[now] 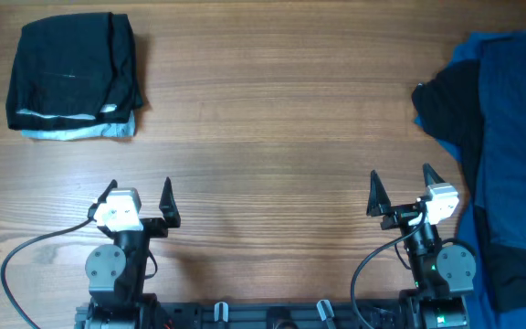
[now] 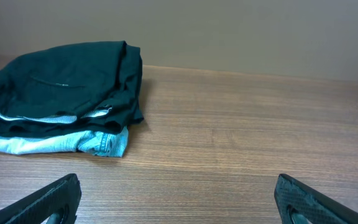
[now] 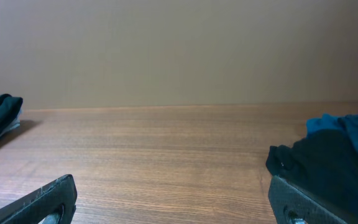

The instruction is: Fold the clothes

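Clothes (image 1: 514, 128) untouched; grippers (image 1: 139, 185) (image 1: 400, 172) wide open, empty

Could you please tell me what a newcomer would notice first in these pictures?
A neat folded stack, dark garments over a pale blue one, sits at the far left of the wooden table. A loose heap of blue and black clothes lies along the right side. The left gripper and right gripper stand open and empty at the near side.

You see: stack (image 1: 69, 71) at 10 o'clock, black over pale blue; heap (image 1: 514, 137) at 3 o'clock, royal-blue and black.
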